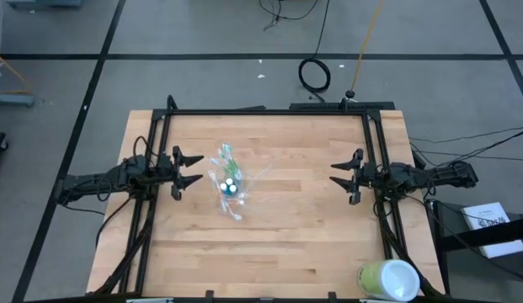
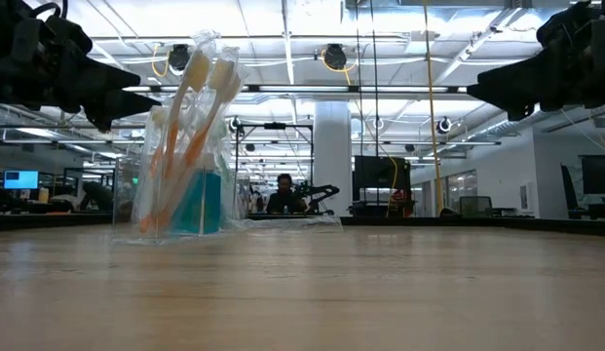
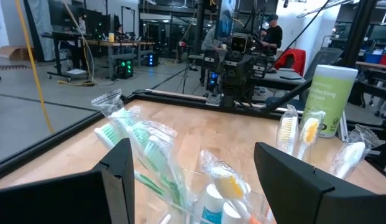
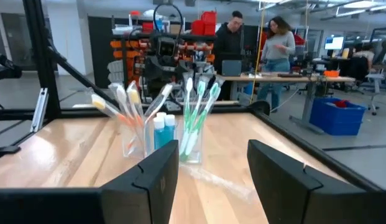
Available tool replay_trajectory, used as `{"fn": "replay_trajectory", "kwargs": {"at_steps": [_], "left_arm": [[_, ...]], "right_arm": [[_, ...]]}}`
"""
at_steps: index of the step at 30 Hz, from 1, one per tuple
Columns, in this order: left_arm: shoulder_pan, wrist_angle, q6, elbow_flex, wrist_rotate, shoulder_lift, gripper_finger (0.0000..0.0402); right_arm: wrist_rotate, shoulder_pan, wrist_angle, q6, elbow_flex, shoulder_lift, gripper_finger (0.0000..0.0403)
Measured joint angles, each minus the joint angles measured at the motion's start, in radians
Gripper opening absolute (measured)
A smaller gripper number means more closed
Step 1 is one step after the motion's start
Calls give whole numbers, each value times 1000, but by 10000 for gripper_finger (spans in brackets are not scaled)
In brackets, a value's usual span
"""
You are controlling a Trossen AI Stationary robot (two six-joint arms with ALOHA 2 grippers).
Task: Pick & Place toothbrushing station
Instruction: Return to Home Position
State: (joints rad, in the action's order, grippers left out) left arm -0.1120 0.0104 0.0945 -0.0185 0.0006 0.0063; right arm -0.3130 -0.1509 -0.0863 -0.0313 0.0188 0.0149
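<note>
The organizer [image 1: 229, 183] stands upright left of centre on the surface [image 1: 303, 240], brushes [image 4: 196, 109] and blue tubes [image 4: 160, 132] inside. My left hand [image 1: 196, 168], released, sits just left of it; my right hand [image 1: 335, 174], also released, is well apart.

The left hand [image 1: 196, 167] and right hand [image 1: 337, 174] face each other, well apart, both aloft with fingers [image 3: 118, 180] spread and empty. Behind them the left arm [image 1: 97, 181] and right arm [image 1: 434, 175] stretch straight back, level.
</note>
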Motion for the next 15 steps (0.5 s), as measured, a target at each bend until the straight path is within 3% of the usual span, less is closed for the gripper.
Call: {"fn": "replay_trajectory", "kwargs": {"at_steps": [15], "left_arm": [[0, 15, -18, 2, -3, 0, 232]], "right_arm": [[0, 0, -20, 72, -4, 51, 183]]}}
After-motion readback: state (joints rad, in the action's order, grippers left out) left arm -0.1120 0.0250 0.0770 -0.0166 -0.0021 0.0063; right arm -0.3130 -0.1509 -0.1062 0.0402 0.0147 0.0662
